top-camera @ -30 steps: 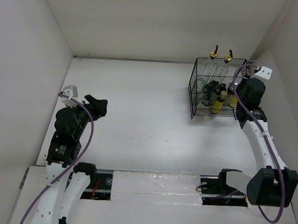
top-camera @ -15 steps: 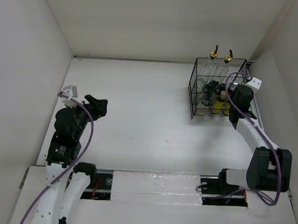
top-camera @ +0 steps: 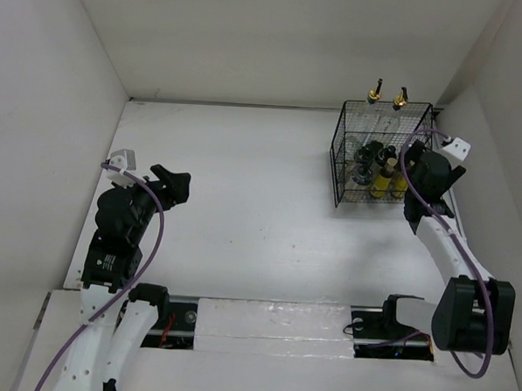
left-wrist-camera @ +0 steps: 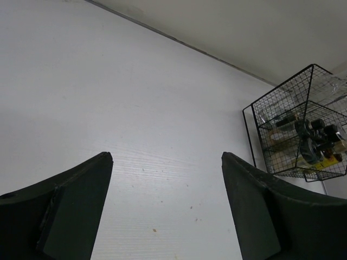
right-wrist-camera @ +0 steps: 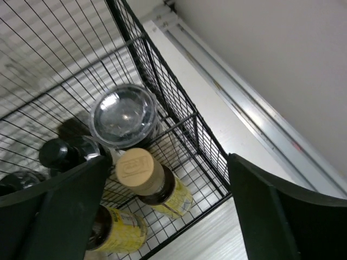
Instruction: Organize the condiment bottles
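The condiment bottles stand together inside a black wire basket point(top-camera: 340, 156) at the table's far right. Two clear cruets with gold spouts point(top-camera: 373, 93) rise at its back. In the right wrist view a yellow bottle with a tan cap point(right-wrist-camera: 142, 170) stands in the basket's corner, a second yellow bottle point(right-wrist-camera: 116, 230) nearer, a clear-lidded jar point(right-wrist-camera: 124, 114) behind, and a black lid point(right-wrist-camera: 57, 153) to the left. My right gripper point(right-wrist-camera: 167, 158) hovers open over the tan-capped bottle, holding nothing. My left gripper point(left-wrist-camera: 166, 155) is open over bare table at the left, far from the basket point(left-wrist-camera: 303, 124).
White walls close in the table on the left, back and right. A metal rail point(right-wrist-camera: 255, 122) runs along the right wall just beyond the basket. The right arm's purple cable point(top-camera: 412, 146) loops beside the basket's right side.
The right wrist came down over the basket's right side, and its jaws spread wide. The left gripper opened a little wider without moving.
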Controlling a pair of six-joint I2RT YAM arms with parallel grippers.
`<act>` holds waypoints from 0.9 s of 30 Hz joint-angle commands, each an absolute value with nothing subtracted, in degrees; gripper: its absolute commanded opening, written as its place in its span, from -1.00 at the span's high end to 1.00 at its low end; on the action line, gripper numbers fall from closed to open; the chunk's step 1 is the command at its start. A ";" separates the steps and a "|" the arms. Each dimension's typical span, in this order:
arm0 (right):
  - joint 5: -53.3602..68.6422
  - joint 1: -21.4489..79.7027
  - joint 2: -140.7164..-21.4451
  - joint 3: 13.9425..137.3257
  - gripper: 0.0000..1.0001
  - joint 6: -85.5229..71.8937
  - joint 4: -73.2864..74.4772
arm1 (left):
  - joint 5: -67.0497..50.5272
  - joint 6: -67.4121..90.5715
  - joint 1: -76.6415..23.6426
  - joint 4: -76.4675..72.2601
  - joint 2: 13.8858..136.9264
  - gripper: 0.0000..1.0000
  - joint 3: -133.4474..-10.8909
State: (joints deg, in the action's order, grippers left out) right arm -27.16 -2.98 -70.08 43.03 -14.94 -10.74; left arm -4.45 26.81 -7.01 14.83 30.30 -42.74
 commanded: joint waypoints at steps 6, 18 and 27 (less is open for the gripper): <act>-20.58 -3.25 -56.88 48.34 -1.00 -14.24 -10.02 | -4.39 25.75 -6.59 12.83 30.50 -0.88 -42.36; 21.52 15.08 -52.11 56.16 -1.00 -7.48 -5.63 | -4.31 25.22 -6.59 13.36 28.39 -0.99 -42.89; 23.65 41.29 -52.03 57.49 -1.00 2.37 -2.55 | -4.92 24.70 -6.59 12.74 26.81 -0.99 -44.03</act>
